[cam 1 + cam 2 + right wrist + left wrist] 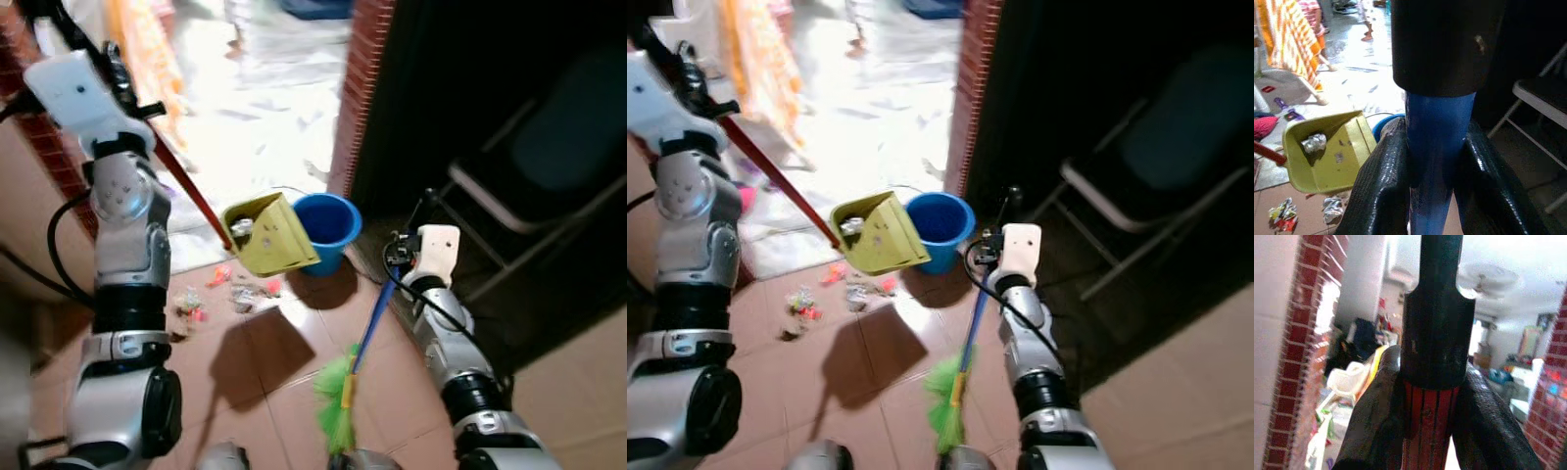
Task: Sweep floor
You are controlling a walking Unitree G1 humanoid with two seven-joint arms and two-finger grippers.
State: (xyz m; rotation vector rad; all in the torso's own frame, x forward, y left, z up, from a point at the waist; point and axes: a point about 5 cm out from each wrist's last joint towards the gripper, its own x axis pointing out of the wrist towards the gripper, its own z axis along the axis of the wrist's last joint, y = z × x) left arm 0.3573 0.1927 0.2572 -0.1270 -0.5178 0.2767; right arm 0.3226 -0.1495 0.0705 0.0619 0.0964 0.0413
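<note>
Now | dustpan (266,235) raised, mouth tilted toward bucket (326,223) | handle (186,186) diagonal

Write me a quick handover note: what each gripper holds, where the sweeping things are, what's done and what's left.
Left gripper: shut on the dustpan's red handle.
Right gripper: shut on the broom's blue handle.
Yellow dustpan: raised off the floor, tilted beside the blue bucket, one crumpled piece inside.
Green broom head: down on the tiles.
Done: a little collected.
Left: the scattered litter under the dustpan; then tip the dustpan out, probably into the bucket.
</note>
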